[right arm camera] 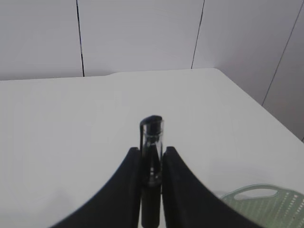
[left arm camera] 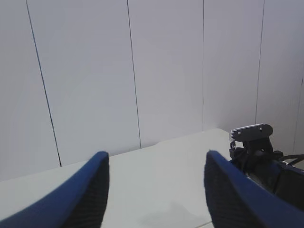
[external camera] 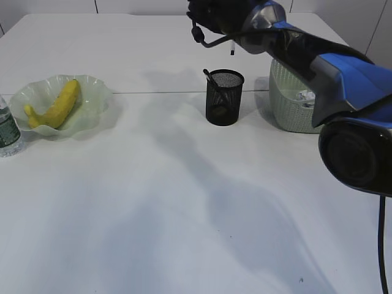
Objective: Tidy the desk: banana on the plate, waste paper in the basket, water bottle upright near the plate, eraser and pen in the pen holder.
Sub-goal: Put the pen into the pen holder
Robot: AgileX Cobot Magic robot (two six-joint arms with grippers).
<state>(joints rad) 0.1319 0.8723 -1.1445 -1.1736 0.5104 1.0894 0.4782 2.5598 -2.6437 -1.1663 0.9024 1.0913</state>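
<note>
1. My right gripper (right arm camera: 152, 178) is clamped on the pen (right arm camera: 151, 149): in the right wrist view its clear barrel with a dark cap stands pinched between my two black fingers (right arm camera: 126, 190), low in the frame's centre.
2. In the exterior view that pen (external camera: 232, 48) hangs below my right gripper (external camera: 228, 38) at the top centre, above and behind the pen holder (external camera: 224, 97).
3. My left gripper (left arm camera: 154, 190) stands open, its blue fingers (left arm camera: 85, 194) well apart with nothing between them, at the bottom of the left wrist view.
4. On the desk (external camera: 184, 214), the water bottle (external camera: 7, 131) stands upright at the left edge, just beside the plate (external camera: 92, 92).
5. The plate holds the banana (external camera: 58, 107).
6. The pen holder, mid-frame, has a dark thin object leaning inside.
7. The basket (external camera: 288, 101), right of the pen holder, holds the waste paper (external camera: 304, 95).
</note>
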